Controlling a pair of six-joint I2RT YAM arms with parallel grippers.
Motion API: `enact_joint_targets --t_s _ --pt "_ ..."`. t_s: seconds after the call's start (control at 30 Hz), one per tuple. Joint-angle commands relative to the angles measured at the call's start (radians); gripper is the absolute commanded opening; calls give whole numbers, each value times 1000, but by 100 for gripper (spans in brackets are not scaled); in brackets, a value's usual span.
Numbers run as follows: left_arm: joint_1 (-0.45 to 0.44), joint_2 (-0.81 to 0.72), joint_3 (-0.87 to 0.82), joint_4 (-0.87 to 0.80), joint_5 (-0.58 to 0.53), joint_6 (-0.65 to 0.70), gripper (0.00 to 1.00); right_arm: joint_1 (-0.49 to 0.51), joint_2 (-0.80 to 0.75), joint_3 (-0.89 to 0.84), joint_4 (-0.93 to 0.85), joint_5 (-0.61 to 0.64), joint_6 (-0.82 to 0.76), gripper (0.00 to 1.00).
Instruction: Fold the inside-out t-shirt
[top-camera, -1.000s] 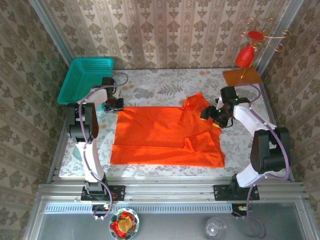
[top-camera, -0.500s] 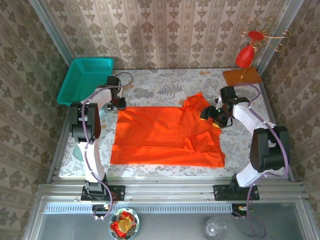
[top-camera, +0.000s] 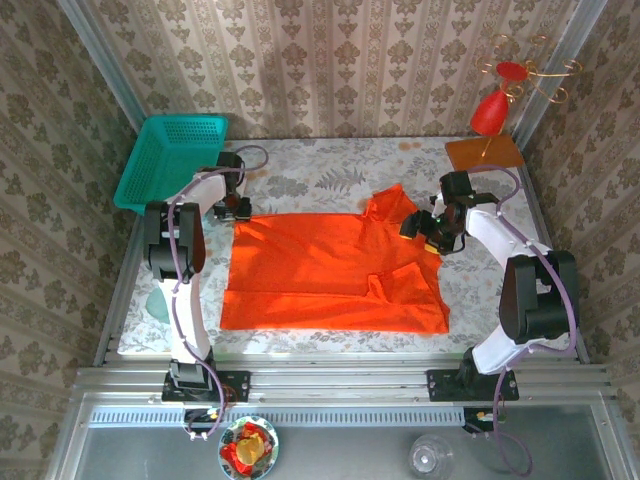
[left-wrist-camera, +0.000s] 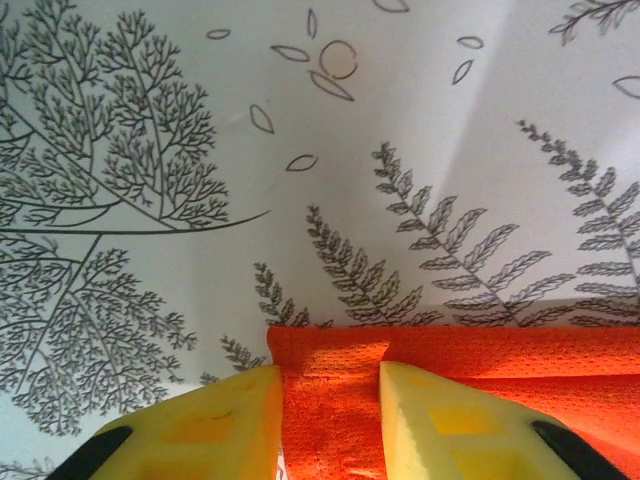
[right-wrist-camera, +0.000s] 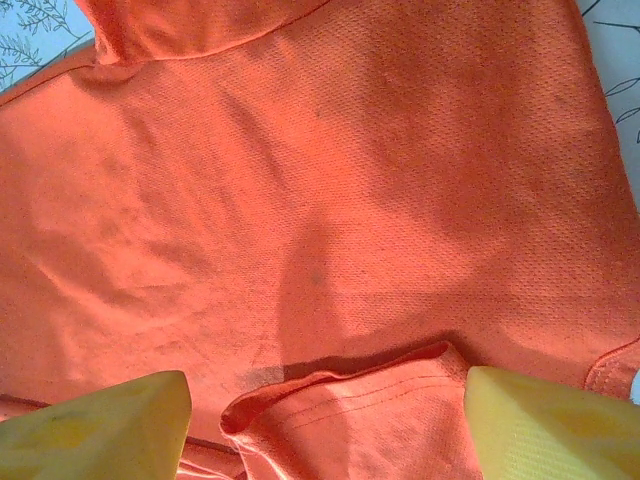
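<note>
Left gripper (left-wrist-camera: 332, 380) had loosened within the last second, yellow fingers (left-wrist-camera: 200, 425) now spread either side of the far-left corner of the plain bright orange short-sleeved t-shirt (top-camera: 320, 270). Shirt lay flat on the leaf-print table (top-camera: 330, 170). Right gripper (top-camera: 428, 228) stood spread wide over a raised fold by the right sleeve.

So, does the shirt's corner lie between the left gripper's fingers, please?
Yes, the t-shirt reaches in between the parted yellow fingers of the left gripper.

The leaf-print table (top-camera: 330, 165) carries the orange t-shirt (top-camera: 320, 270), a teal basket (top-camera: 170, 155) and a red ornament (top-camera: 484, 152).
</note>
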Motion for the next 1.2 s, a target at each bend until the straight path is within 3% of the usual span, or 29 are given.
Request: enact_joint_targets --t_s 0.0,0.37,0.77,0.97,1.17 --pt "0 -2 35 -40 -17 29 32 6 17 36 -39 6 -17 74" --pt "-6 11 61 -62 -73 38 29 8 14 44 -48 8 -19 74" --pt "-4 87 76 -99 8 37 33 9 9 38 -49 12 -22 74" --pt "0 98 72 -94 60 31 31 9 10 37 -43 13 -20 74" --pt "9 95 62 -92 73 30 22 9 20 43 -36 15 -21 74"
